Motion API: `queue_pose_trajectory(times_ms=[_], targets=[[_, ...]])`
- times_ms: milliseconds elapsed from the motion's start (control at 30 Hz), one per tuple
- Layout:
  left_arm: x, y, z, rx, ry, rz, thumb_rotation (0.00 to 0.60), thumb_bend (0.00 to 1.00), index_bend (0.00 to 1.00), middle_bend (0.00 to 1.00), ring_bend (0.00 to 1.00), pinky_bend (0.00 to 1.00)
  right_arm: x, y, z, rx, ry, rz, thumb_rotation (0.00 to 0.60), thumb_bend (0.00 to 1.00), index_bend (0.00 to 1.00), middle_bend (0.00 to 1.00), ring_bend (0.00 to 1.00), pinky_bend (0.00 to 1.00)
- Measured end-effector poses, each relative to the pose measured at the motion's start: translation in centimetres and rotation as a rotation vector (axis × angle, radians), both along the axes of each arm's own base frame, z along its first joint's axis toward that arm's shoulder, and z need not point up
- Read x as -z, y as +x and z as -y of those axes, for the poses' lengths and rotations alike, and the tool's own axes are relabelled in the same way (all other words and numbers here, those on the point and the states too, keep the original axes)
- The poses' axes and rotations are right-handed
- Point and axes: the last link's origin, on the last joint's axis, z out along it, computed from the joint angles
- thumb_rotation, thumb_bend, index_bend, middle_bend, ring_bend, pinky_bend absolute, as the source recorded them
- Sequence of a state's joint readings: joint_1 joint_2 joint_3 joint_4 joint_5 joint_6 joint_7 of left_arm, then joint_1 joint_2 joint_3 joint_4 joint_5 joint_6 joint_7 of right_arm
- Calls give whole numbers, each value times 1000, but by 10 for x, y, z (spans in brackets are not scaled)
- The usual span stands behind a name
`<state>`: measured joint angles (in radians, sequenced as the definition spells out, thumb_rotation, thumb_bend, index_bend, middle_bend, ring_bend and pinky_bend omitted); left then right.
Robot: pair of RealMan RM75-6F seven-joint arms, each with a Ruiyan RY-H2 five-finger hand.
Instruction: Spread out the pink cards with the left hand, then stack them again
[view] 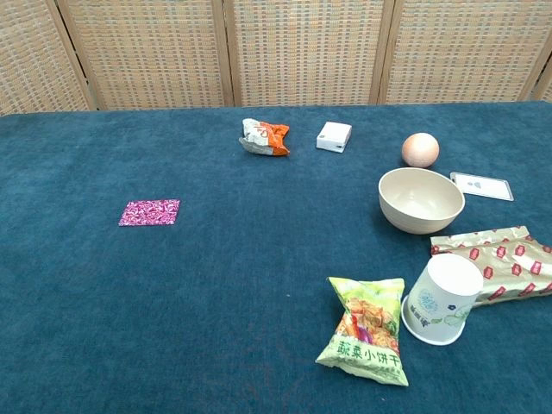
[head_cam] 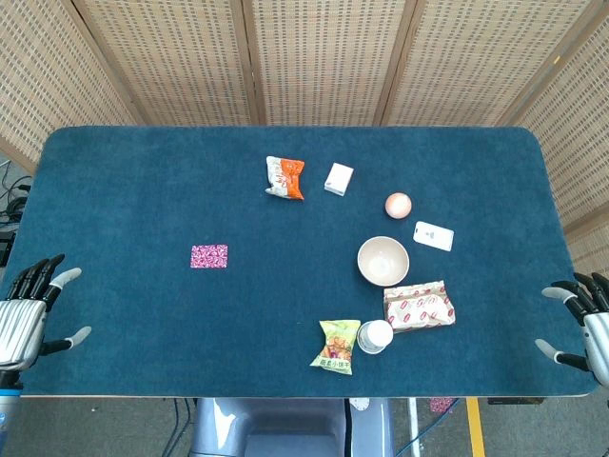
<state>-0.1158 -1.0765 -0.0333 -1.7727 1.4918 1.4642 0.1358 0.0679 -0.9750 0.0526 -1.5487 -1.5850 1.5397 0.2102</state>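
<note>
The pink cards (head_cam: 208, 256) lie in one neat stack on the blue table, left of centre; the chest view shows the same stack of pink cards (view: 150, 212) flat on the cloth. My left hand (head_cam: 29, 309) hovers at the table's left edge, well to the left of the cards, fingers apart and holding nothing. At the right edge my right hand (head_cam: 582, 319) is likewise spread and empty. Neither hand shows in the chest view.
An orange snack bag (head_cam: 284, 177), white box (head_cam: 338, 178), orange ball (head_cam: 398, 204) and white card (head_cam: 433, 235) lie at the back. A beige bowl (head_cam: 383, 260), red packet (head_cam: 419, 306), upside-down paper cup (head_cam: 375, 336) and green snack bag (head_cam: 338, 346) sit front right.
</note>
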Motion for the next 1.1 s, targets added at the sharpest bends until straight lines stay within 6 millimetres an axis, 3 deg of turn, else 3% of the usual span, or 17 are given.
queue_pose_trajectory(times_ms=[767, 1100], targets=[[-1, 4, -3, -6, -29, 0, 551, 99, 199, 62, 59, 79, -3, -2, -1, 1, -12, 5, 600, 144, 304, 282, 146, 83], [4, 6, -21, 12, -93, -15, 551, 94, 199, 62, 58, 78, -3, -4, 0, 5, -9, 4, 600, 144, 304, 282, 146, 83]])
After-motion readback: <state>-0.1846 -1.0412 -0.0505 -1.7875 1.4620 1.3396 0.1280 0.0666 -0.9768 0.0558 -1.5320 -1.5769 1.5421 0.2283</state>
